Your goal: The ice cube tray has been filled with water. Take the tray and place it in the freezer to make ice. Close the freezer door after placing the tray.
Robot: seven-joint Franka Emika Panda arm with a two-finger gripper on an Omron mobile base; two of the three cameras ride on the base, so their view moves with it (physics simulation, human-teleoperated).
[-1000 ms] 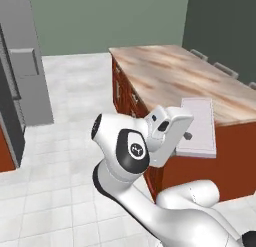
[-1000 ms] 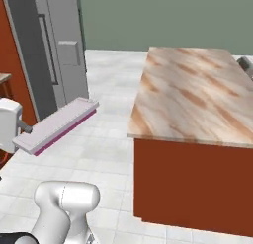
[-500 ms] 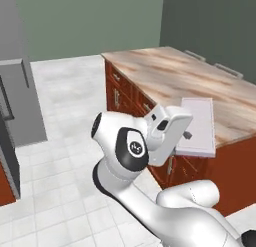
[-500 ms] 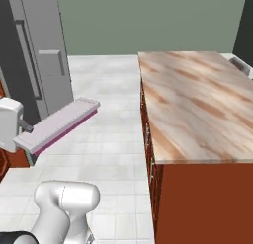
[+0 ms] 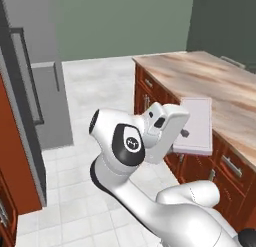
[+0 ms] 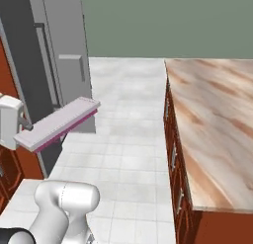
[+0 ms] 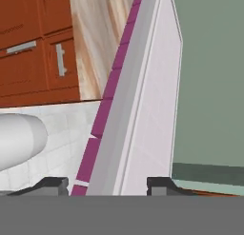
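One end of the ice cube tray [image 7: 138,110] sits clamped between the two dark tips of the gripper [image 7: 107,184], whose fingers [image 7: 159,183] press on either face of it in the hand view. From that grip the tray's long axis runs straight out ahead of the hand, away from the wrist. In the right base view the ice cube tray [image 6: 59,123] shows as a long slab carried in the air above the floor tiles, touching nothing but the gripper [image 6: 22,131], its free end rising slightly and pointing toward the freezer [image 6: 59,65]. That freezer stands beyond and left of the tray's far end, still well apart from it, with the freezer door [image 6: 44,55] swung out into the aisle; the door looks open, as far as these views tell.

Seen from the left base view, the arm is folded tight, elbow bent back over the base and the hand thrust forward at about counter [image 5: 220,86] height, so the ice cube tray [image 5: 196,123] overlaps the counter edge in the picture. The freezer [image 5: 30,91] lies to the arm's left there, so the coming move likely depends on swinging the tray's long axis round to it.
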